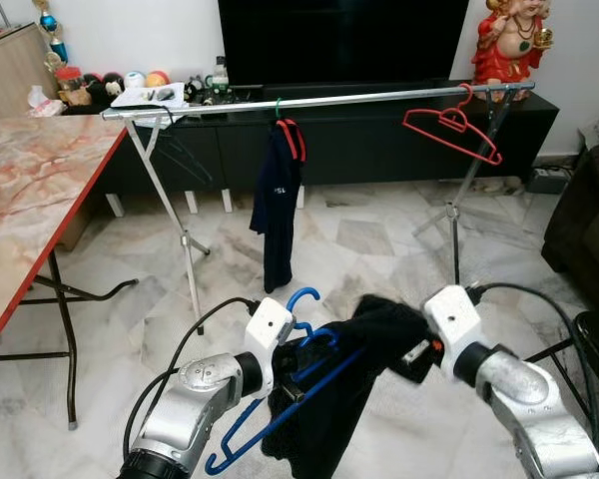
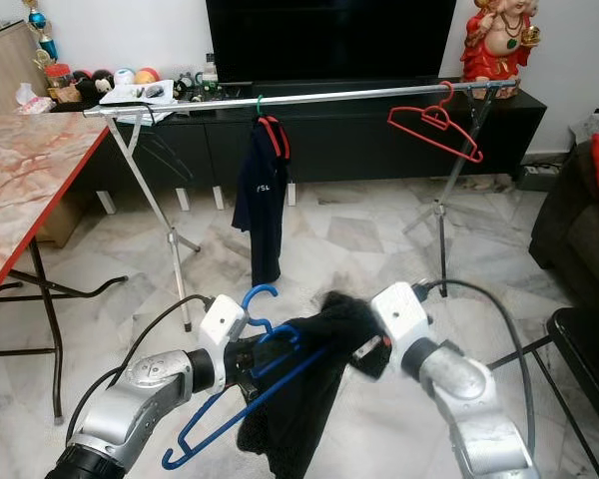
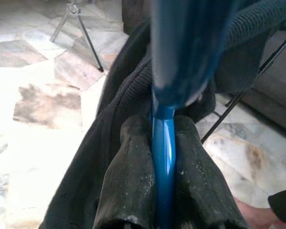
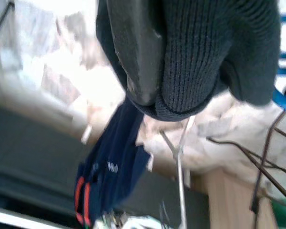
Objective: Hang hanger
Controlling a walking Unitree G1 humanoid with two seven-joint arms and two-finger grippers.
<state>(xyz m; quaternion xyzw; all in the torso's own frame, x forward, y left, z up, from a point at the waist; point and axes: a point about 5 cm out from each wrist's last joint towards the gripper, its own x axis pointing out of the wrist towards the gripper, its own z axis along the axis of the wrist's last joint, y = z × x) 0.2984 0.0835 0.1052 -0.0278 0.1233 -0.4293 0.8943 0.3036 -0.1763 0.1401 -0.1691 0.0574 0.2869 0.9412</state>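
Observation:
A blue hanger (image 1: 280, 394) carries a black knitted garment (image 1: 349, 384) low in front of me. My left gripper (image 1: 292, 361) is shut on the hanger's bar; the left wrist view shows both fingers (image 3: 128, 176) pressed against the blue hanger (image 3: 164, 152). My right gripper (image 1: 416, 351) is shut on the garment's upper edge, with one finger (image 4: 133, 52) pinching the garment (image 4: 214, 52). Ahead stands the silver clothes rail (image 1: 319, 102) holding a navy shirt on a hanger (image 1: 278, 200) and an empty red hanger (image 1: 449, 130).
A marble-topped folding table (image 1: 30, 200) stands at my left. A black TV cabinet (image 1: 379, 140) runs behind the rail. A dark sofa (image 1: 584, 230) and a black frame (image 1: 589, 349) are at my right. The rail's tripod legs (image 1: 185, 244) spread over the tiled floor.

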